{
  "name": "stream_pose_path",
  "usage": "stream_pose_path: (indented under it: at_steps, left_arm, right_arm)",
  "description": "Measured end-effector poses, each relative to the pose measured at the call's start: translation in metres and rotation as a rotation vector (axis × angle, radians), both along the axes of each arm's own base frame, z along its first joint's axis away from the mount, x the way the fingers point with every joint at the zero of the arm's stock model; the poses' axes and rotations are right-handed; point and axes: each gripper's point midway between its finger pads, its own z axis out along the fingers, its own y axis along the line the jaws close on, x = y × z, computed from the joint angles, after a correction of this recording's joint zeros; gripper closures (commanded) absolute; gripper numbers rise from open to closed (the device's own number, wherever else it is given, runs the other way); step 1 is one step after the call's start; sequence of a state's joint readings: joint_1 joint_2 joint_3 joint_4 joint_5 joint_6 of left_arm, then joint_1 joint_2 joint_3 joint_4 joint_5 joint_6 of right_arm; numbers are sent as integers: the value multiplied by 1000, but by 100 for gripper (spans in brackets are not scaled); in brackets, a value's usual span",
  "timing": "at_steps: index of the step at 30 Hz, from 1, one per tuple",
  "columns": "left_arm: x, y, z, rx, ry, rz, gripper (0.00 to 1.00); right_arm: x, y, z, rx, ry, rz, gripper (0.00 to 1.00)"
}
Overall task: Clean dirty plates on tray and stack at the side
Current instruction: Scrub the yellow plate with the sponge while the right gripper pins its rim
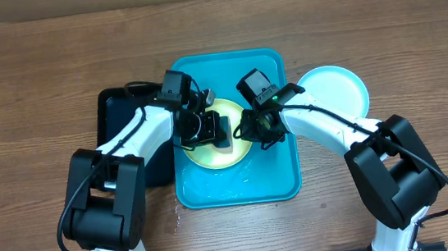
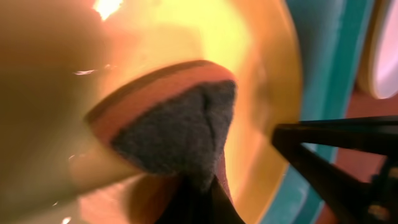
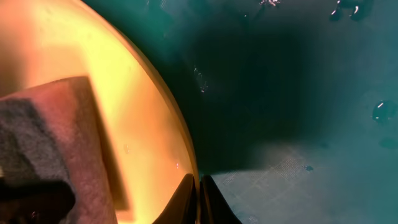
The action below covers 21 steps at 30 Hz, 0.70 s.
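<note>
Overhead cam looked straight down on the worktop (image 1: 36,61), arm bases at 6 o'clock, whole tray (image 1: 226,59) in frame. L & R wrist cams sat v. close, from 9 and 3 o'clock; both shared the yellow-green plate (image 2: 261,56) & sponge (image 2: 168,130).

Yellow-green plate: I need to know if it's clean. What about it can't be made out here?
Overhead: yellow-green plate mostly hidden under left arm and right arm; its centre is unseen.
Left wrist: sponge covers the middle; the rest is blurred glare.
Right wrist: plate cut off by the left edge; smudges cannot be judged.
</note>
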<state>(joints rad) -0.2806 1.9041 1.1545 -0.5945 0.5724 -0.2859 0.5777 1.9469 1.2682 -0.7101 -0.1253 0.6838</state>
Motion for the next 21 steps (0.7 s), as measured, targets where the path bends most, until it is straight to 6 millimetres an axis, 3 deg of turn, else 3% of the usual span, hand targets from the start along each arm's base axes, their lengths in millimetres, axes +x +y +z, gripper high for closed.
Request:
stream_pose_path:
  at_steps: [6,9,16,21]
  left_arm:
    - [29,-12,56,-36,-41,-8,96]
    - [44,-6,72,21,-83,9,96]
    - [35,41,43,301,-56,62,96]
    - [12,63,2,407,-9,66,96]
  right_arm:
    - [0,1,0,2,-1,1,95]
    - [0,1,0,2,-1,1,95]
    - [0,1,0,3,-1,1,95]
    - [0,1,0,3,-2,1,95]
